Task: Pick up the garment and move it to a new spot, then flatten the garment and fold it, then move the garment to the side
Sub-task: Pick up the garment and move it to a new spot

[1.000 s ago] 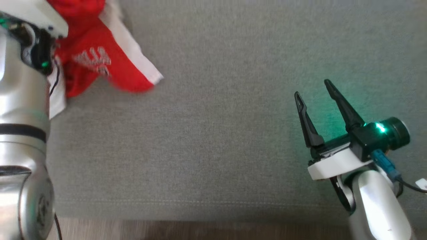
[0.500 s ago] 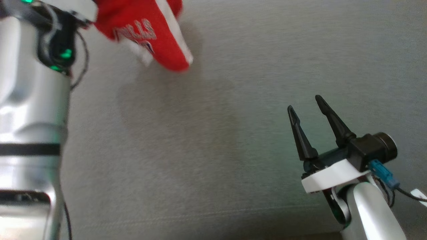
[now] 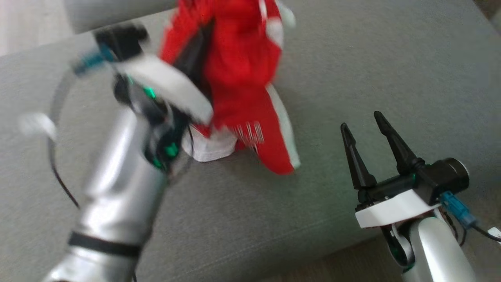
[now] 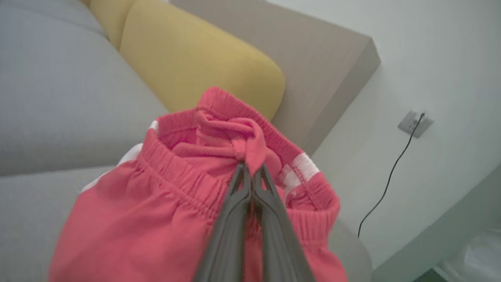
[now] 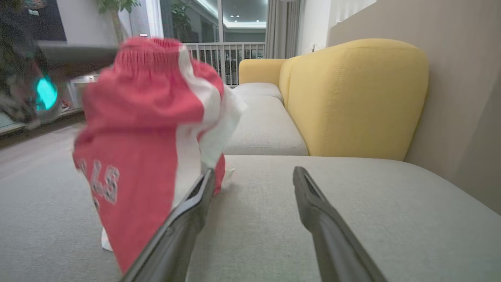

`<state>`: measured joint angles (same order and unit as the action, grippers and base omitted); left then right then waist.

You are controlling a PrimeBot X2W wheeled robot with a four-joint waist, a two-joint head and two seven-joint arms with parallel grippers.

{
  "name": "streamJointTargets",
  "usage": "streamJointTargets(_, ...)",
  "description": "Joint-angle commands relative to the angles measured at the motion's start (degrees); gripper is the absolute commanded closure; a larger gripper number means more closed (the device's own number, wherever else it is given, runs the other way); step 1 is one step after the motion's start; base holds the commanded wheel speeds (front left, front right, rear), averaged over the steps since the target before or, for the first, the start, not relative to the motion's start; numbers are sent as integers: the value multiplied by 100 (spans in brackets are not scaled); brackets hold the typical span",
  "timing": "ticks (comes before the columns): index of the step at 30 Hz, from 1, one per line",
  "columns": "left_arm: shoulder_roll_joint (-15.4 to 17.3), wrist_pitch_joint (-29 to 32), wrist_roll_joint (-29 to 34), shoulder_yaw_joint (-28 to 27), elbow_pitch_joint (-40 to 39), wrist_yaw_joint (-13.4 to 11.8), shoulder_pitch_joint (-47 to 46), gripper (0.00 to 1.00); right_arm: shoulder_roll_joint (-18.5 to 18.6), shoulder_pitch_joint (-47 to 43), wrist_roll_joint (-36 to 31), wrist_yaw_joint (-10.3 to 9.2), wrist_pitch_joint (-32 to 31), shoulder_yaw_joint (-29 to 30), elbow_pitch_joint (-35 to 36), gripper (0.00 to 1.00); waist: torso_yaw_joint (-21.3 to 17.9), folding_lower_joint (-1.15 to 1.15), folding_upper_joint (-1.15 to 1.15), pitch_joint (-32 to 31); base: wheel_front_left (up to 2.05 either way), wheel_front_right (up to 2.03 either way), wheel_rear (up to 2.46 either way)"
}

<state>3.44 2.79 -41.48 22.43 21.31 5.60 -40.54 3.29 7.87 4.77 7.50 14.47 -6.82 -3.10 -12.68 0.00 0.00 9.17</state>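
Your left gripper (image 4: 251,169) is clenched on a fold at the waistband of the red garment (image 3: 235,70), which hangs bunched at upper middle of the head view, its lower end near the grey cushion (image 3: 391,58). Your right gripper (image 3: 361,120), lower right, stands released and holds nothing. Lower slowly onto bare cushion at frame centre; with 1 pinch point it may swing and pile.

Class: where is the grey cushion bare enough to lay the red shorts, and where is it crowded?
Bare: grey cushion beyond the right tool, toward the yellow cushion; also the front strip between left arm and right tool. Crowded: under the hanging red shorts and left tool.
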Motion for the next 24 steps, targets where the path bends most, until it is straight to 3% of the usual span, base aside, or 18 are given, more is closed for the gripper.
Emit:
streamJointTargets(1, 134, -208, 121, -43, -84, -5, -45, 100, -41, 105, 66, -1, 52, -119, 211, 0, -205, 0, 0, 175, 0, 0, 0)
streamJointTargets(8, -16, -1303, 521, 722, 856, 62, 619, 100, -41, 142, 100, -1, 52, -117, 228, 0, -257, 0, 0, 430, 0, 0, 0)
streamJointTargets(9, -29, -1425, 572, 810, 931, 24, 640, 84, -41, 128, 92, -1, 52, -97, 221, 0, -222, 0, 0, 432, 0, 0, 0)
streamJointTargets(10, -38, -1513, 634, 906, 1004, -36, 665, 0, -41, 110, 92, -1, 52, -84, 210, 0, -180, 0, 0, 425, 0, 0, 0)
streamJointTargets(23, -55, -1776, 1149, 1739, 1042, -814, 880, 1, -41, 85, 236, -1, 52, -249, 144, 0, 112, 0, 0, 290, 0, 0, 0)
streamJointTargets(24, -56, -1776, 1193, 1763, 1051, -909, 891, 100, -41, 78, 228, -1, 52, -250, 144, 0, 124, 0, 0, 285, 0, 0, 0)
